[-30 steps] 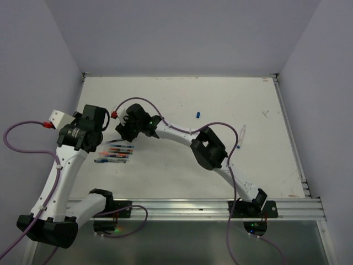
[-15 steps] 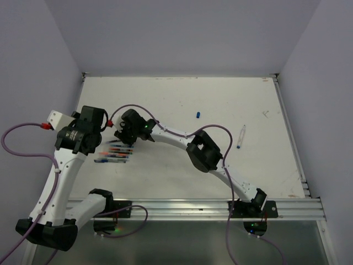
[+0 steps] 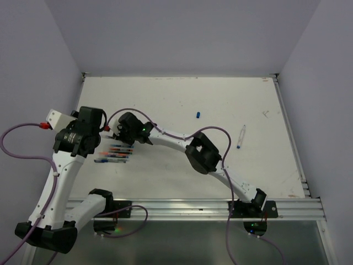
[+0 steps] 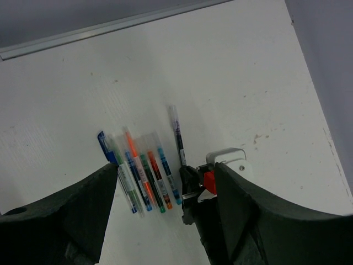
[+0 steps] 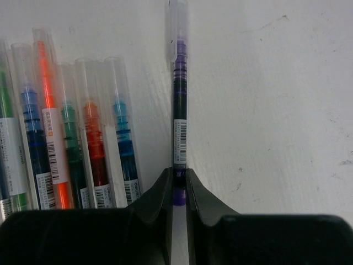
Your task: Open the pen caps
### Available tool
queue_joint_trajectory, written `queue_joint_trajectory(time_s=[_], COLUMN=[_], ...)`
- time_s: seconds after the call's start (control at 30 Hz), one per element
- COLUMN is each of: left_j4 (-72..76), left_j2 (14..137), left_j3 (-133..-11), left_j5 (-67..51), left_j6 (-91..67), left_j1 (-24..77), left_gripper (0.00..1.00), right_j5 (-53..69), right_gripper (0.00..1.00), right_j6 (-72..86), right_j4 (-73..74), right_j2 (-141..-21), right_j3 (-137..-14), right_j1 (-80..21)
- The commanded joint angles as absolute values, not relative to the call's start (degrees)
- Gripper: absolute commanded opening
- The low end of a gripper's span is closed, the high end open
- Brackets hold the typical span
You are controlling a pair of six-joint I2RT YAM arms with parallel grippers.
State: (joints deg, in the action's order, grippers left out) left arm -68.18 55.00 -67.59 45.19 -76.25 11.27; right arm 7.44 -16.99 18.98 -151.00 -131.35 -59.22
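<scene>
Plainly, the right gripper [image 5: 177, 186] is pinched shut on the lower barrel of the purple pen [image 5: 179, 121]. That pen lies flat on the bench [image 5: 265, 110], just beside the row of pens [image 5: 71, 138] but not touching them. Its clear cap [image 5: 177, 33] sits on the far end, well away from the jaws. The left gripper [image 4: 165, 193] hangs above the row with its jaws spread wide and nothing between them. One blue cap [image 3: 197, 115] lies loose on the bench, well apart from the pens.

We judge the clear cap to be light, stiff and slick, a smooth plastic sleeve held on by friction or a snap fit. It should come off with a straight pull along the pen, not a bend. We would take it across its middle, squeezing only hard enough to stop it slipping. If the pull goes off-axis, the thin barrel could twist in the right gripper.
</scene>
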Motion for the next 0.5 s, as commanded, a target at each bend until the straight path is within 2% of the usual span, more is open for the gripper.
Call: queue_joint_trajectory(time_s=[0.0,0.3,0.47], left_j4=[-64.6,-61.2,-57.2], left_j2=[55.1,57.4,56.9], left_j3=[-68.3,-67.9,-67.0], left_j5=[46.1,43.9,41.7], left_j6=[-74.1,-71.7,-68.1], left_j1=[10.9,10.9,10.9], left_gripper=[0.74,0.75,0.75], right_j5=[4.5,0.2,0.2], right_gripper=[0.00,0.00,0.00], right_j6=[-17.4,-3.6,-0.4], right_j4=[18.0,-9.2,-14.7], right_j2=[-148.8,-134.2,-127.9], right_j3=[-127.2,-103.0,-93.3], right_j1=[-59.2,-56.3,-53.9])
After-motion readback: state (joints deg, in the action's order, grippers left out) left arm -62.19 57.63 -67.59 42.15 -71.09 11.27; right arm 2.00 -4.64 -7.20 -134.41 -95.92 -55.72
